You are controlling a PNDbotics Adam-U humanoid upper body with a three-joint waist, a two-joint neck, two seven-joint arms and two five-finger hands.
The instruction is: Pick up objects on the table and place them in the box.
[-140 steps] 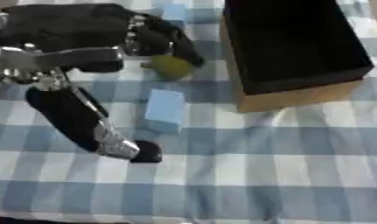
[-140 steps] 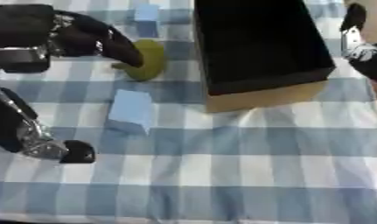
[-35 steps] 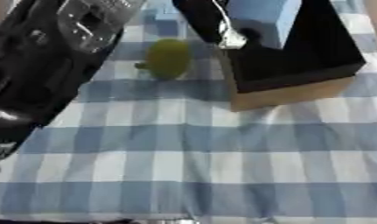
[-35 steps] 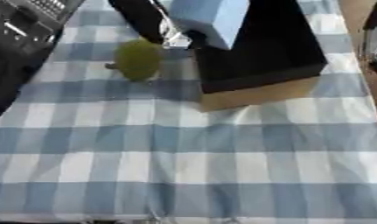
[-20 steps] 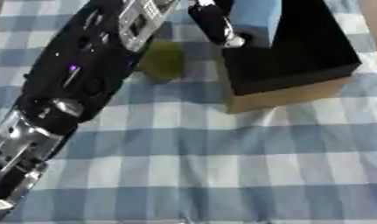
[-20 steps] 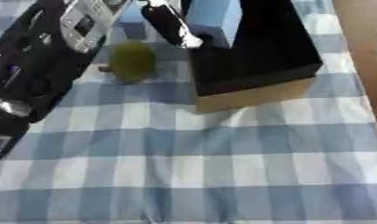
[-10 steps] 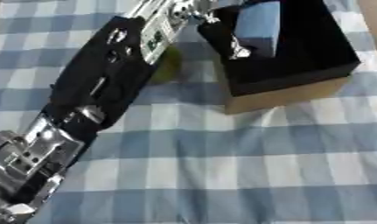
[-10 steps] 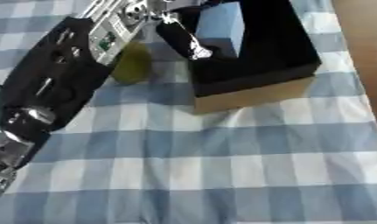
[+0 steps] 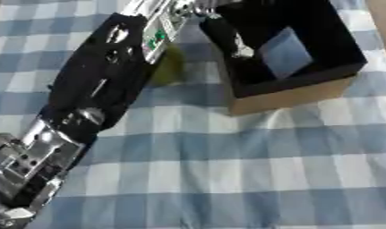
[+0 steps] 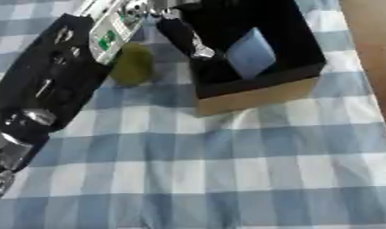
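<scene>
A light blue block point(image 9: 286, 51) lies tilted inside the black-lined cardboard box point(image 9: 283, 97) at the upper right. My left arm runs up from the lower left, and my left hand point(image 9: 227, 36) hangs over the box's left part. Its fingers point(image 10: 192, 41) are stretched out just left of the block and hold nothing. A green rounded fruit point(image 10: 133, 62) sits on the checked cloth left of the box, partly behind my forearm. A bit of my right hand shows at the right edge of my right eye's view.
The blue-and-white checked cloth point(image 9: 250, 170) covers the table. My black forearm point(image 9: 98, 94) blocks the left side. A brown strip point(image 10: 370, 40) beyond the cloth's right edge runs beside the box.
The blue block has left my left hand and dropped lower and to the right, into the box. The hand has stayed over the box's left part.
</scene>
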